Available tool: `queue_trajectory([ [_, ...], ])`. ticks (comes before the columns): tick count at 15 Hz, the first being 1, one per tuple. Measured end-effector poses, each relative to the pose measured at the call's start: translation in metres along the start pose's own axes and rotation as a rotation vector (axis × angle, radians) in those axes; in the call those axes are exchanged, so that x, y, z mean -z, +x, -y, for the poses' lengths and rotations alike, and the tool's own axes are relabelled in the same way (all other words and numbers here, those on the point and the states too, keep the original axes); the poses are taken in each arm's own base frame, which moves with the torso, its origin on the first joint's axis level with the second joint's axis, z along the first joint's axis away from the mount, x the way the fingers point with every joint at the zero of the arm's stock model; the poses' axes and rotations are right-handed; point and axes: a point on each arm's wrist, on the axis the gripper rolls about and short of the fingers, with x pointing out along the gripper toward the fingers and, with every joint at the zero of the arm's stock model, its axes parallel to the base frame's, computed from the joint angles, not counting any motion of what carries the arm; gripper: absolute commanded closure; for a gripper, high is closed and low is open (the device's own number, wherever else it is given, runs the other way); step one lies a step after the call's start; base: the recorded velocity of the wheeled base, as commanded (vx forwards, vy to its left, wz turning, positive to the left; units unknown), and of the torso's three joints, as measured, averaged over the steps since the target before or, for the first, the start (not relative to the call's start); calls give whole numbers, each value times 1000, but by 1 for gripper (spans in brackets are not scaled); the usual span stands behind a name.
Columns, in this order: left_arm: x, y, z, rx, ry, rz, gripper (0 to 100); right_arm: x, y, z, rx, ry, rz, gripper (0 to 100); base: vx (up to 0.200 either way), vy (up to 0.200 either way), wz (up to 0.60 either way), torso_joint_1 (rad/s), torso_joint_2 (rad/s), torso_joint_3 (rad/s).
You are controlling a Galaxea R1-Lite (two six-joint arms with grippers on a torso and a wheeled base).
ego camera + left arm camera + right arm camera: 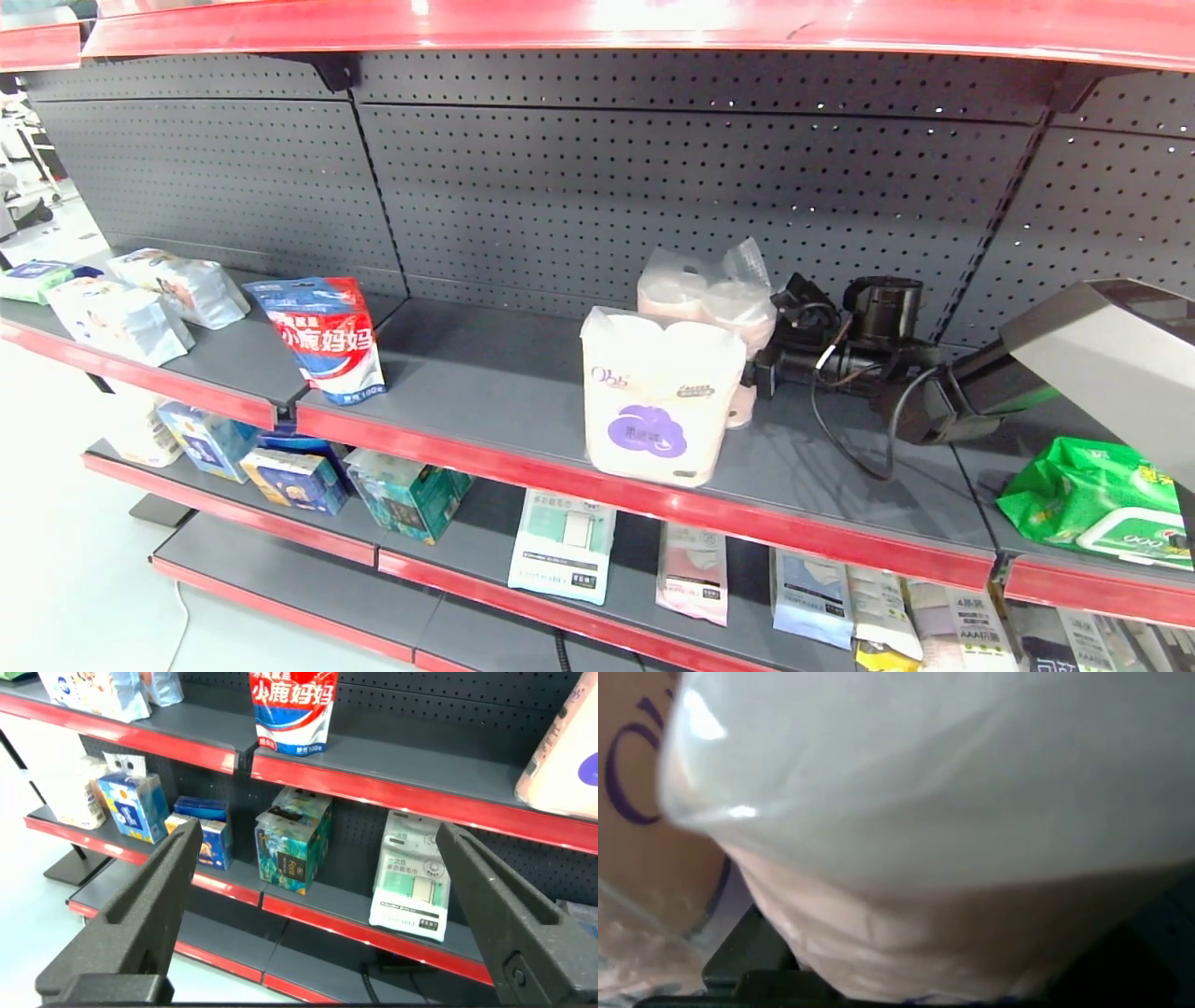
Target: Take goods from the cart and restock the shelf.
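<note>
On the middle shelf (523, 392), a white tissue-roll pack with a purple label (658, 397) stands upright near the front edge. Just behind it, a second pack of pale pink rolls in clear wrap (707, 294) is held from the right side by my right gripper (764, 359), which is shut on it. This held pack (915, 831) presses close against the right wrist camera, beside the purple-printed front pack (645, 784). My left gripper (318, 833) hangs open and holds nothing, out in front of the lower shelves.
A red-and-blue pouch (325, 338) stands left of the packs, with white bags (140, 303) farther left. A green wipes pack (1102, 499) lies at the right. Boxes (294, 840) and flat packets (411, 873) fill the lower shelves. The pegboard back wall (653, 187) is close behind.
</note>
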Motion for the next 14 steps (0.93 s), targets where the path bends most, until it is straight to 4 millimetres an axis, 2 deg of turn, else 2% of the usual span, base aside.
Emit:
queue_trajectory([
  [14,0,0,0,0,0,0,0,0,1,3,22,-19,-4,100,0,0,0,0,0,0],
])
